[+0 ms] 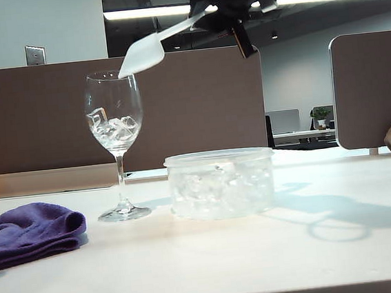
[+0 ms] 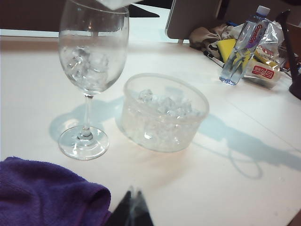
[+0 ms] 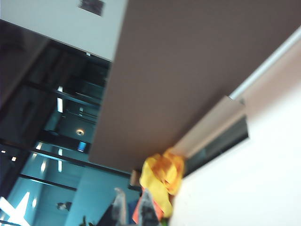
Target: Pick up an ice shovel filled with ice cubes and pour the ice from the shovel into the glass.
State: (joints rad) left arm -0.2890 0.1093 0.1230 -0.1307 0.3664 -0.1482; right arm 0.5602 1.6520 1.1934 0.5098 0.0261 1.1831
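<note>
A: Where's the ice shovel [image 1: 146,52]?

B: High over the glass [image 1: 113,113], tipped down, its handle clamped in the right end effector [image 1: 218,9].

A: Left end effector [image 2: 133,207]?

B: Low over the worktop [image 1: 261,251], apparently closed, holding nothing. Shovel's light, slippery; the glass is fragile.

Water bottle [image 2: 243,47] label with blurred lettering, red packet [image 2: 263,71] with unreadable white print

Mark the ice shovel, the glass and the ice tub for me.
ice shovel [image 1: 146,52], exterior view, on its white bowl above the glass rim.
glass [image 1: 113,99], exterior view, on the clear bowl above the ice.
tub [image 2: 162,115], left wrist view, on its front wall.
</note>
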